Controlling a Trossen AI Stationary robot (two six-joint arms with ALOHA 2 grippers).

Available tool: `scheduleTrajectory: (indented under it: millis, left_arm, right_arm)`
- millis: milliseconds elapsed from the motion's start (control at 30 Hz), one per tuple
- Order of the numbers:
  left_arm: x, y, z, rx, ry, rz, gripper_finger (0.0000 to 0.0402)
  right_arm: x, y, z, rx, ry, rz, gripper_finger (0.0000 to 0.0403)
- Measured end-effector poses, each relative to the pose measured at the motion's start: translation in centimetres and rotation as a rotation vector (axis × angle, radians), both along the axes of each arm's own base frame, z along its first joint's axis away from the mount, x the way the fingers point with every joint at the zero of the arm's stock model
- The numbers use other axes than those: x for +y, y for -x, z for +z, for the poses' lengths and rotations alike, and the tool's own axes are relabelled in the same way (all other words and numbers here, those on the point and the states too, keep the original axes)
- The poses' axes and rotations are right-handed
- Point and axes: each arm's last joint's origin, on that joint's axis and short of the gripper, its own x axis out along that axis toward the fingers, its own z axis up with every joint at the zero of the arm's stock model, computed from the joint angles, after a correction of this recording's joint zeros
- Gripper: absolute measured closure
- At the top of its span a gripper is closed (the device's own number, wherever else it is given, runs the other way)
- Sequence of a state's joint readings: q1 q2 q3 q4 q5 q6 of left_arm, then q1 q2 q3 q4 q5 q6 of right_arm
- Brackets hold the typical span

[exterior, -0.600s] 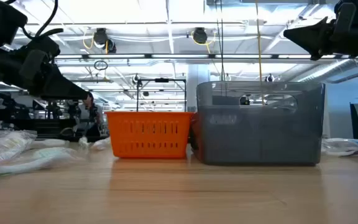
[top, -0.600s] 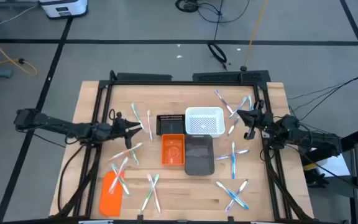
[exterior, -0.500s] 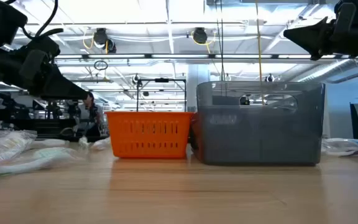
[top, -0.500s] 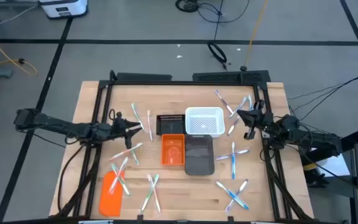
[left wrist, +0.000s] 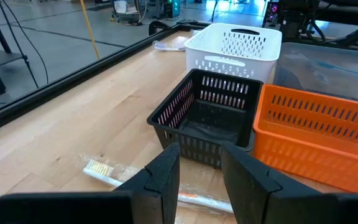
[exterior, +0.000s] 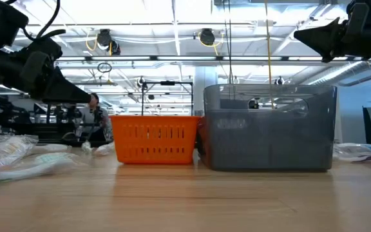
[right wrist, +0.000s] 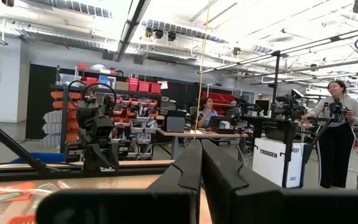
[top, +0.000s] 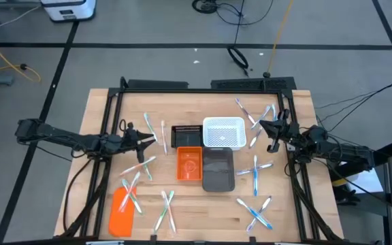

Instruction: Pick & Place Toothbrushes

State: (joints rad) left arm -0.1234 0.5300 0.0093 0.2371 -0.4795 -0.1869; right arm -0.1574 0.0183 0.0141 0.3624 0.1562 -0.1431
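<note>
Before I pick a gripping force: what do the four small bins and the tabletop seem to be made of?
The white bin, black bin and orange bin look like moulded plastic, matte, with slotted or perforated walls. The grey bin looks like smoother, slightly translucent plastic with solid walls. The tabletop looks like pale wood planks with a satin finish, with visible grain and seams, though it could be laminate.

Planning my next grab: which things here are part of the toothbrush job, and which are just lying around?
Job:
- toothbrushes scattered on the table
- left gripper, open
- right gripper, shut
- white bin, black bin, orange bin, grey bin, likely drop spots

Lying about:
- flat orange lid
</note>
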Motion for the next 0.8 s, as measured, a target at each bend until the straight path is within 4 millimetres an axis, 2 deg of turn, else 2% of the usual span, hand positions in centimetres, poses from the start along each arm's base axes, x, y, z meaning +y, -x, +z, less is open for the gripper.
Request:
scheduleTrajectory:
  millis: [800]
  left_arm:
    - [0.00,0.00,0.01,0.000,0.000,0.000,0.0284]
  right_arm:
    - [-0.14,0.03,0.00,0.000,0.000,-0.016,0.0399]
